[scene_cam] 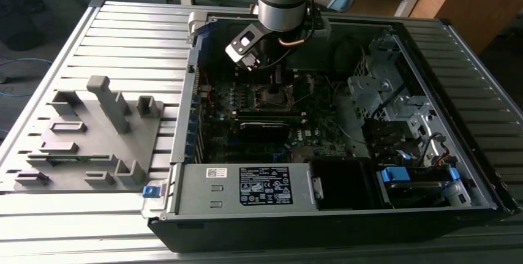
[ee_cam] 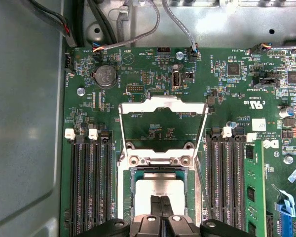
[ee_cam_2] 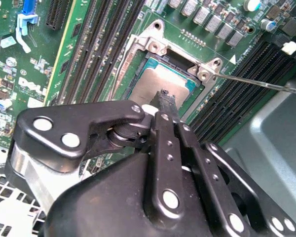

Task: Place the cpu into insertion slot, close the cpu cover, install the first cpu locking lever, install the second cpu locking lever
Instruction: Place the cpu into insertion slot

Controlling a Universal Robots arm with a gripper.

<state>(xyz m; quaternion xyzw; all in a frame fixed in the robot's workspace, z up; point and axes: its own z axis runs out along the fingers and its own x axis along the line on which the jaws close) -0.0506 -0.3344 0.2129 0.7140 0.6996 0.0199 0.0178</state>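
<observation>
The cpu [ee_cam: 160, 183] lay seated in the insertion slot [ee_cam: 129, 193], with the cpu cover [ee_cam: 163, 104] raised. The tool [ee_cam: 161, 198], fingers pressed together, hid part of its face.

in the first wrist view the claw [ee_cam: 162, 201] hides part of the cpu [ee_cam: 146, 190]

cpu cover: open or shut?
Open. In the first wrist view the cpu cover lies flipped back off the insertion slot, leaving the cpu uncovered.
</observation>
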